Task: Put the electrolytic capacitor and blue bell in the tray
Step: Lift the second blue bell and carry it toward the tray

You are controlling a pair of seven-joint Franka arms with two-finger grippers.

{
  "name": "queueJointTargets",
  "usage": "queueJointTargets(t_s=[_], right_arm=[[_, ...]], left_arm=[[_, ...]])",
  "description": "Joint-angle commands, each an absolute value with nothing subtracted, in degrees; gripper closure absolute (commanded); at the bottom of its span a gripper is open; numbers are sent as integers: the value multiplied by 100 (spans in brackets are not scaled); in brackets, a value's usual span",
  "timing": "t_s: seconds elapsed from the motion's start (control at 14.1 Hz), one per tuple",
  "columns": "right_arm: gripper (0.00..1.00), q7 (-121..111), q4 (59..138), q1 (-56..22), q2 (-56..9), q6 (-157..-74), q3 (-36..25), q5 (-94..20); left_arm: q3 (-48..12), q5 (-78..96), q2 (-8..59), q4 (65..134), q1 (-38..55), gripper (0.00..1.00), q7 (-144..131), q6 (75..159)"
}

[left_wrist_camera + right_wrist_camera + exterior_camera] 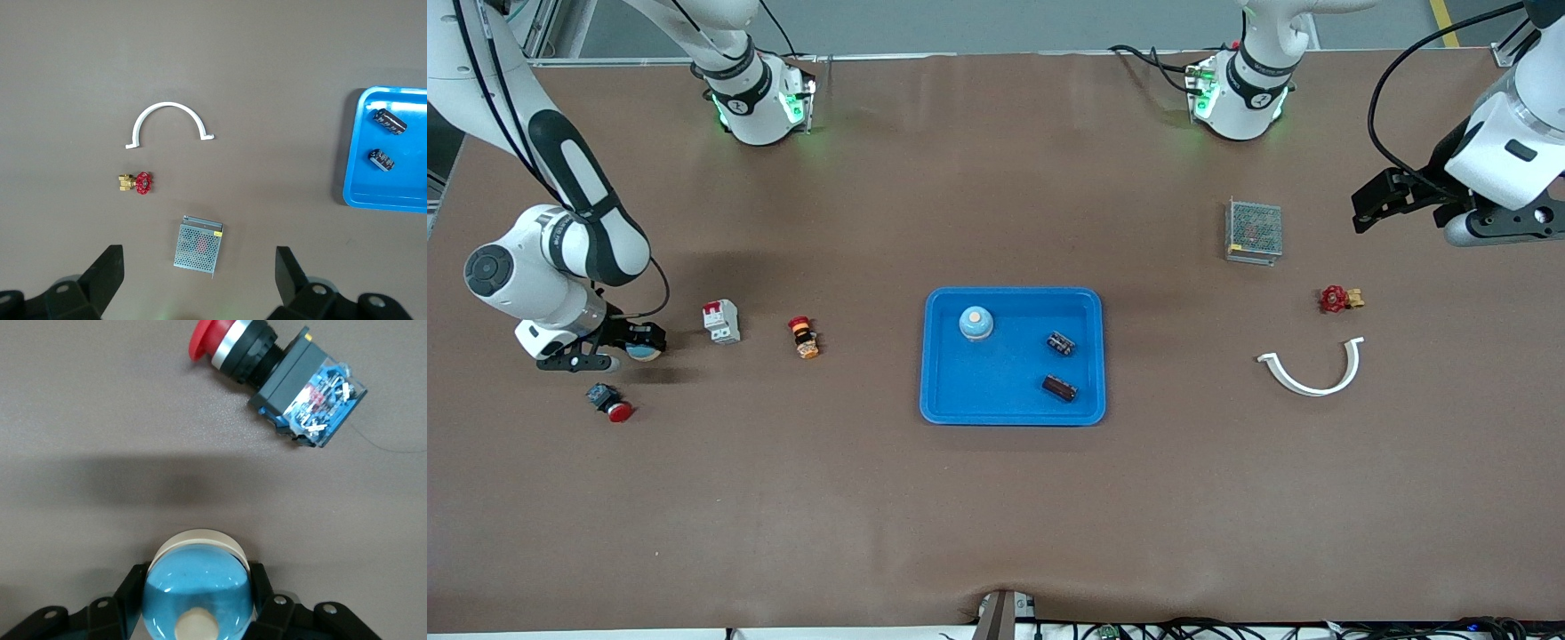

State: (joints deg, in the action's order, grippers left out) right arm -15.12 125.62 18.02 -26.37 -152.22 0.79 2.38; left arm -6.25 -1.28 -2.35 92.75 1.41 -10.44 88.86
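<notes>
The bright blue tray (996, 378) lies mid-table. In it stand a blue bell (976, 324) and two dark electrolytic capacitors (1060, 343) (1059, 388). My right gripper (639, 348) is low over the table at the right arm's end, shut on a second blue bell (198, 590) with a cream knob and white base. My left gripper (1369, 209) is open and empty, up over the left arm's end of the table. In the left wrist view its fingers (107, 273) stand wide apart, and one end of the tray (353, 180) shows with both capacitors (389, 121) (381, 159).
A red push button on a blue block (610, 402) (277, 367) lies close to the right gripper. A white breaker (721, 321) and a red-orange button (804, 337) lie between it and the tray. A metal mesh box (1254, 231), red valve (1338, 299) and white curved clip (1312, 369) lie toward the left arm's end.
</notes>
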Motion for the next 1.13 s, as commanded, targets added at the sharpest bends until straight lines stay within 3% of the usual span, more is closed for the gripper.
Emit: queueJointTargets(t_s=[0.0, 0.35, 0.78, 1.06], right_arm=[[100, -1503, 12560, 1951, -2698, -15284, 185, 316], [100, -1441, 12507, 1881, -2602, -14961, 202, 316], [100, -1380, 11674, 1776, -2259, -13309, 290, 264], [100, -732, 11259, 1434, -2057, -12622, 299, 264]], left_arm=[[-598, -26, -246, 9272, 132, 0, -1002, 8903], [-598, -26, -237, 9255, 132, 0, -1011, 8903], [-589, -53, -237, 9264, 97, 0, -1011, 8903], [-589, -70, -237, 9272, 36, 0, -1002, 8903]])
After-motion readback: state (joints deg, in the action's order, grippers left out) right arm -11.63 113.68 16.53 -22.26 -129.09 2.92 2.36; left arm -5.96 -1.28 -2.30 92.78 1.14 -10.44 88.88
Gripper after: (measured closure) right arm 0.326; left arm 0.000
